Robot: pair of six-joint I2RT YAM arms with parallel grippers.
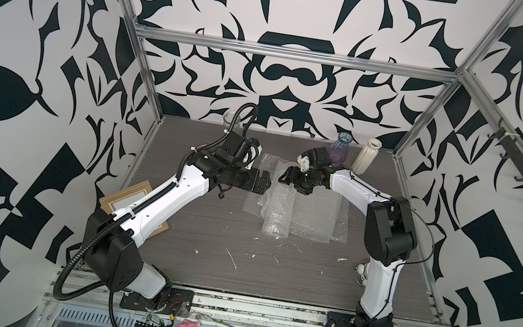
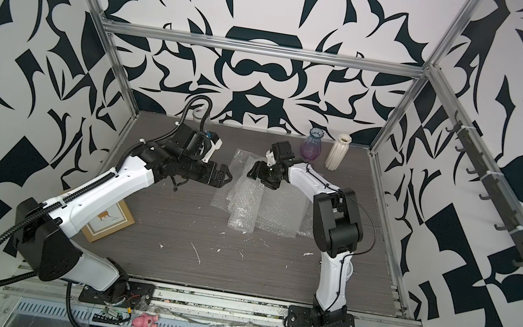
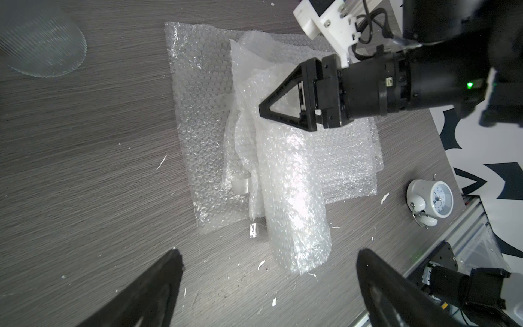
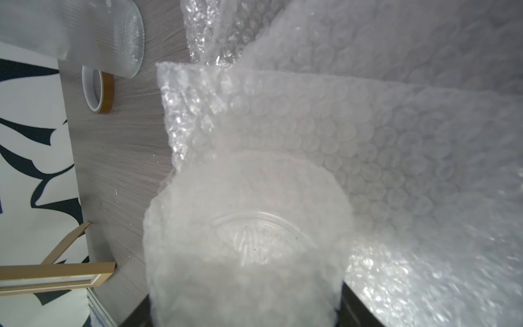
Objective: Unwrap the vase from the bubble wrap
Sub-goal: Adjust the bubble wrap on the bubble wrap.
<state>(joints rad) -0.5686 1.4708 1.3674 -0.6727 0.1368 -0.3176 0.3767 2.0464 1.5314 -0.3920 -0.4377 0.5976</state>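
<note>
In both top views the left arm (image 1: 177, 193) is reaching over the bench (image 1: 288, 275), the left jaws gaping wide and empty. The right arm (image 1: 354, 188) is bending inward, the right jaws at the bubble wrap (image 1: 311, 222) mid-bench. In the left wrist view the right jaws are clasping the roll's end. In the right wrist view the wrapped vase (image 4: 254, 240) is sitting between them.
</note>
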